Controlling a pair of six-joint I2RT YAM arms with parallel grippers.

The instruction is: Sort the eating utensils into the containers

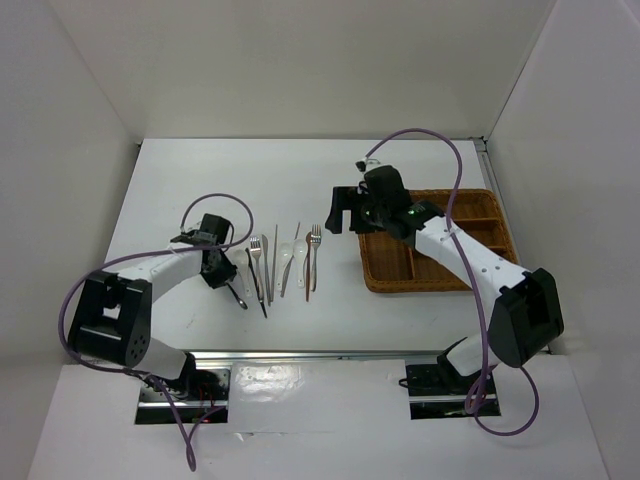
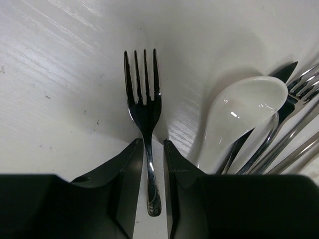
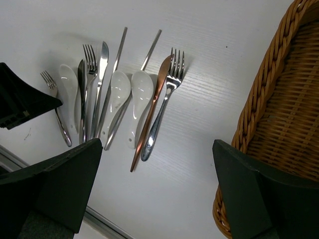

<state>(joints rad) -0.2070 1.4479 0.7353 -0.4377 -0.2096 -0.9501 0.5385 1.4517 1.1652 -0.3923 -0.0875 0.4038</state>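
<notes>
Forks, white spoons [image 3: 118, 89], knives and thin sticks lie in a row on the white table [image 1: 285, 265], left of the brown wicker tray [image 1: 420, 287]. My left gripper [image 1: 224, 272] is low at the row's left end. Its fingers [image 2: 130, 169] stand narrowly apart on either side of the handle of a small silver fork [image 2: 144, 109], which lies flat beside a white spoon [image 2: 239, 114]. My right gripper [image 3: 157, 149] is wide open and empty, held above the table between the row and the tray's rim [image 3: 254, 109]. A copper knife [image 3: 157, 94] and a fork [image 3: 172, 74] lie just below it.
A metal rail [image 1: 300, 355] runs along the table's near edge. White walls enclose the left, back and right. The right arm [image 1: 470, 255] crosses over the tray's compartments; those that show hold nothing. Purple cables loop over both arms.
</notes>
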